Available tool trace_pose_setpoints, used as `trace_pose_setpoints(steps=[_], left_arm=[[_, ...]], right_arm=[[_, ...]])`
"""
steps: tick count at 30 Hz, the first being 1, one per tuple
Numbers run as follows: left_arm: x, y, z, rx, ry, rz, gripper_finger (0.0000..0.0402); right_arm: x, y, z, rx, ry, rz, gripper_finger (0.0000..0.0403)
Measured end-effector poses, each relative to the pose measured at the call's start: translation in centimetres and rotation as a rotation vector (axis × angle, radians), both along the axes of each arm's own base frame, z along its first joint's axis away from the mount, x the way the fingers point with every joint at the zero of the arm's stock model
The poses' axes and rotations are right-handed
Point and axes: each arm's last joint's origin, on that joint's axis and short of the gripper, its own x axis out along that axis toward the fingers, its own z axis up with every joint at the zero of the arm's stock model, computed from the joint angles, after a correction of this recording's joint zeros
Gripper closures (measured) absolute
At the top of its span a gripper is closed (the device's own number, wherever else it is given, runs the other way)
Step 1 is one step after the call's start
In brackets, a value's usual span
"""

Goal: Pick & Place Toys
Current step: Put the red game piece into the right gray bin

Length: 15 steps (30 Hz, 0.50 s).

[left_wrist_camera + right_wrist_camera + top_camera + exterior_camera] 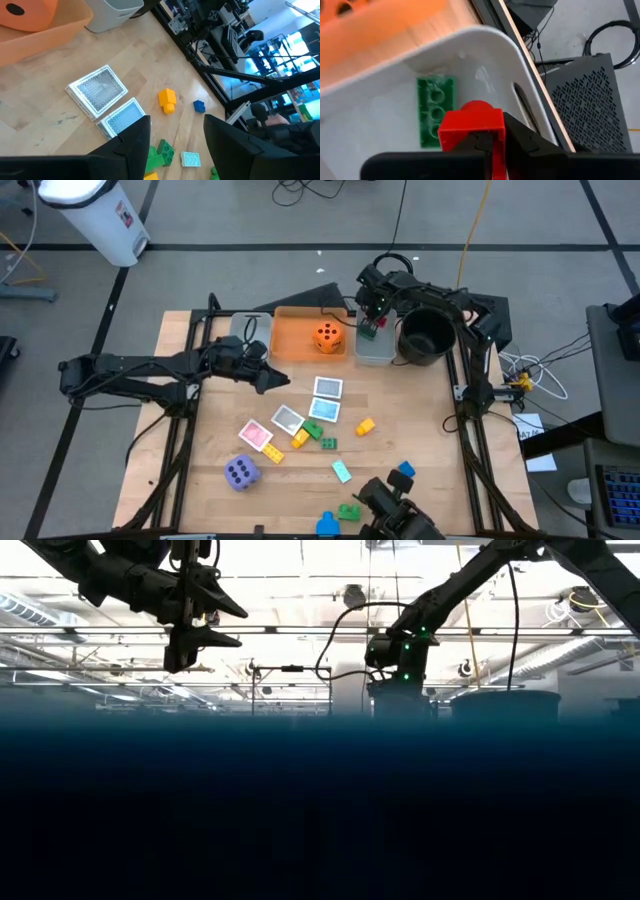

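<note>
A small red brick (470,127) with a round stud on top is pinched between the right gripper's (492,150) closed fingers, directly over the grey bin (376,345). Inside that bin a flat green brick (436,110) lies on the pale floor, studs down. In the high view the right arm reaches from the table's far right corner toward this bin, its wrist bent down beside the black bowl (427,335).

The orange die (326,337), dark pips showing, sits in the orange bin (295,340) just beside the grey one. The purple die (241,472) rests on the wooden table (420,415) near its front left. Between them lie square picture cards (327,388), some side by side, with yellow (365,425), green (328,443) and blue (404,470) bricks scattered around them.

The left gripper (175,132) hangs above the table near the cards, its fingers parted and holding nothing, as the low view confirms; its arm stretches in level from the left edge
</note>
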Motion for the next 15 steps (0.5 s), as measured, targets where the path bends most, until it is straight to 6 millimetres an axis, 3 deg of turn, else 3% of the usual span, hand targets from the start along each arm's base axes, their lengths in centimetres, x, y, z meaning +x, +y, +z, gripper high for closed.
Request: trace_pose_setpoints(steps=[15], left_arm=[[-0.17, 0.64, 0.01, 0.015, -0.004, 0.001, 0.0213]], right_arm=[[-0.51, -0.37, -0.01, 0.000, 0.014, 0.028, 0.0393]])
